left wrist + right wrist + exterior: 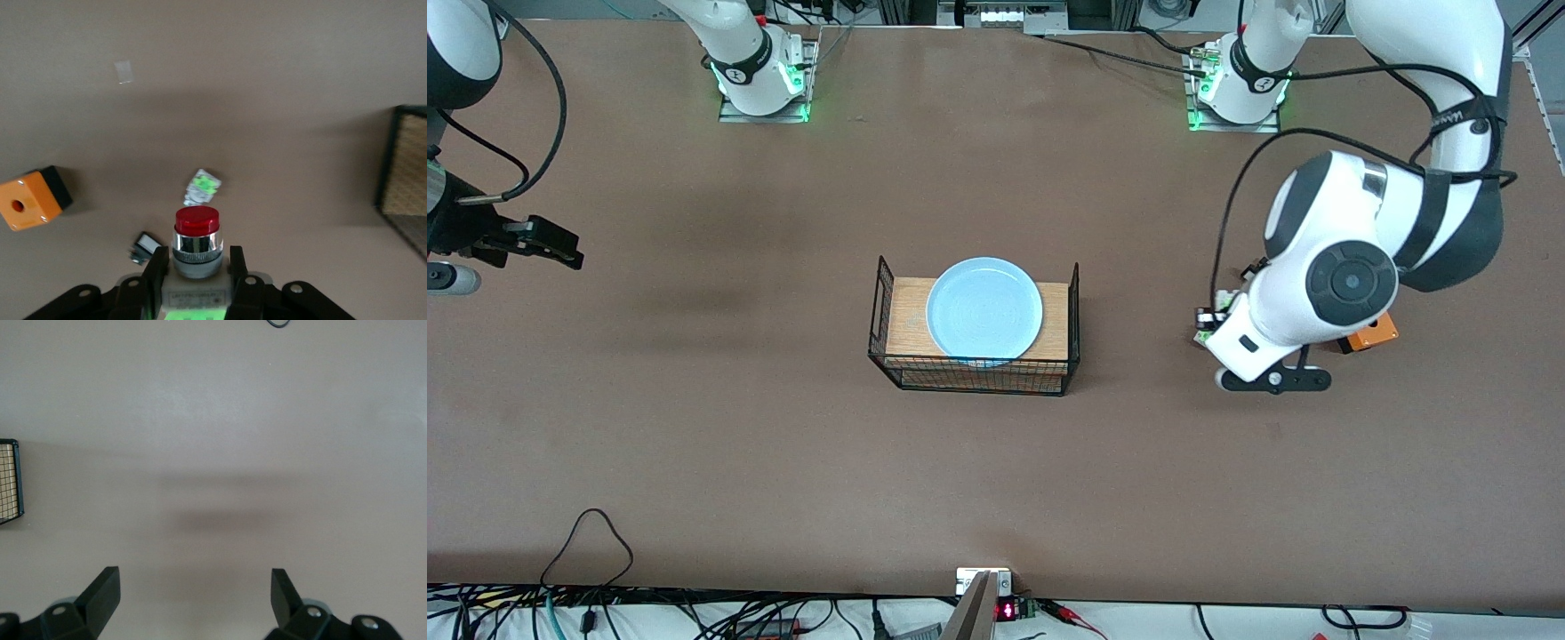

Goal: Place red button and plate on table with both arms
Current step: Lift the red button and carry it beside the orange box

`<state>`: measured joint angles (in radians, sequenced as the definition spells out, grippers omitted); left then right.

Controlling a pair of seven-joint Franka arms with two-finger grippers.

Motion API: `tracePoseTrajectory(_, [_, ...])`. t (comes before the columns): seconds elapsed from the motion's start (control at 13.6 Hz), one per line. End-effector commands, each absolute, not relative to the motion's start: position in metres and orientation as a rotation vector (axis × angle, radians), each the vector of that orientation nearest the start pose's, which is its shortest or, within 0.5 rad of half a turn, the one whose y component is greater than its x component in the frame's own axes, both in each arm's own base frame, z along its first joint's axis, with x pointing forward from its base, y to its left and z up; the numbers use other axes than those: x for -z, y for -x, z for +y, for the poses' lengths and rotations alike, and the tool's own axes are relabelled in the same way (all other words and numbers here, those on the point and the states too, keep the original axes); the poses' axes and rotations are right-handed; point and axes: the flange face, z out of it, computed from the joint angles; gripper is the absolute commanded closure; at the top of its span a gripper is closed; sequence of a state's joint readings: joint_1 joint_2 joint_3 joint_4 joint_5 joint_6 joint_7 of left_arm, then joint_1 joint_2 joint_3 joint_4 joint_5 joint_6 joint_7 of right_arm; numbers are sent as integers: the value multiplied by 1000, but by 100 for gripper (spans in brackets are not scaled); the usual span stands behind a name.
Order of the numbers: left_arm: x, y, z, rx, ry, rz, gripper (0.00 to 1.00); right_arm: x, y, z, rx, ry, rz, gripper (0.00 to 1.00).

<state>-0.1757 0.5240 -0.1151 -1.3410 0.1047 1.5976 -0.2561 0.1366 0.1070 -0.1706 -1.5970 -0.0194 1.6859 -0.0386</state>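
Note:
The red button (197, 230), with a red cap, chrome ring and whitish body, sits between the fingers of my left gripper (197, 259), which is shut on it, over the table (694, 427) toward the left arm's end. In the front view the left arm's wrist hides that gripper. The pale-blue plate (984, 308) lies on the wooden floor of the black wire basket (974, 373) at mid table. My right gripper (195, 583) is open and empty over bare table toward the right arm's end; it also shows in the front view (547, 244).
An orange box (33, 198), a white-green piece (202, 188) and a small black-and-white part (147, 247) lie on the table under the left gripper. The basket's edge shows in the left wrist view (407, 180). The orange box also shows in the front view (1371, 335).

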Motion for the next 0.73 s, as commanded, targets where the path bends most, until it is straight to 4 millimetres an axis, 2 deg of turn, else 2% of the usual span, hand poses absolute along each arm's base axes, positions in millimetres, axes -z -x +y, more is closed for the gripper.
tracePoseTrajectory(0.0, [-370,-660,-110,-387,3008,262,84,-568,-592,-2,9,3141,-20,0])
tracePoseTrajectory(0.07, [-353,-662,-88,-373,3015,347,84,-570,-593,1,29,3110,-16,0])
tracePoseTrajectory(0.22, [-321,-657,-66,-370,3024,391,83,-568,-591,13,8,3094,-39,0])
tracePoseTrajectory(0.44, [-272,-643,-44,-295,3049,414,83,-563,-594,45,-4,3084,-114,0])
tracePoseTrajectory(0.51, [-259,-641,-40,-269,3057,416,82,-565,-592,49,-4,3089,-140,0])
tracePoseTrajectory(0.59, [-235,-640,-35,-241,3068,425,82,-565,-590,60,-14,3089,-155,0])
tracePoseTrajectory(0.66, [-210,-642,-33,-208,3079,424,82,-559,-589,69,-58,3087,-72,0])
